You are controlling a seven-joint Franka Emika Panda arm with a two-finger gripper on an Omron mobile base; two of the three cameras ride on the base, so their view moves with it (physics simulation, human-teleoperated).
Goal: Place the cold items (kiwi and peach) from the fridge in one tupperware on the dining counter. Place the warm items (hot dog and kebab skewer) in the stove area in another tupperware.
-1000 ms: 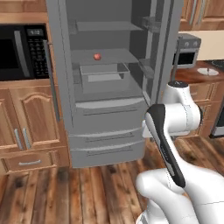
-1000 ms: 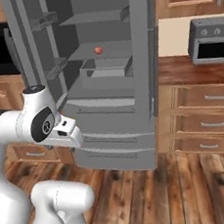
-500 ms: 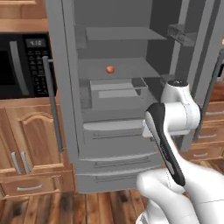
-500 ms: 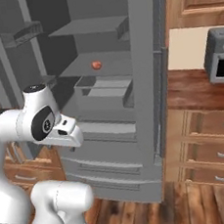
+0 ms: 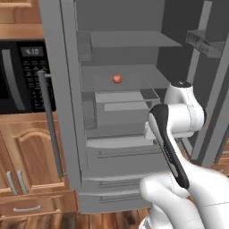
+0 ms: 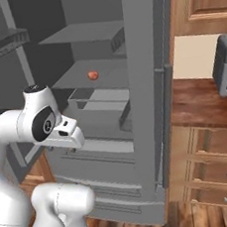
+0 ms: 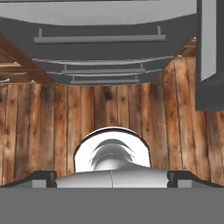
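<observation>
My gripper (image 7: 112, 177) hangs folded low, jaws wide, empty, facing the floor (image 7: 48, 127). Beyond it the fridge (image 5: 67, 112) stands open; peach (image 5: 117, 79) on middle shelf. Risk: reaching in could clip the drawer (image 5: 120, 100) or roll the fruit.

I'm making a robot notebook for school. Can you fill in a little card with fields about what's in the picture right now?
fridge: open, grey shelves and drawers showing inside
peach: small, orange-red, sitting on a middle shelf, nothing touching it
kiwi: can't spot it
arm: white, folded up in front of the fridge drawers
gripper: open, holding nothing, pointing down at the wood floor
microwave: black, left of the fridge
wooden drawers: right of the fridge
</observation>
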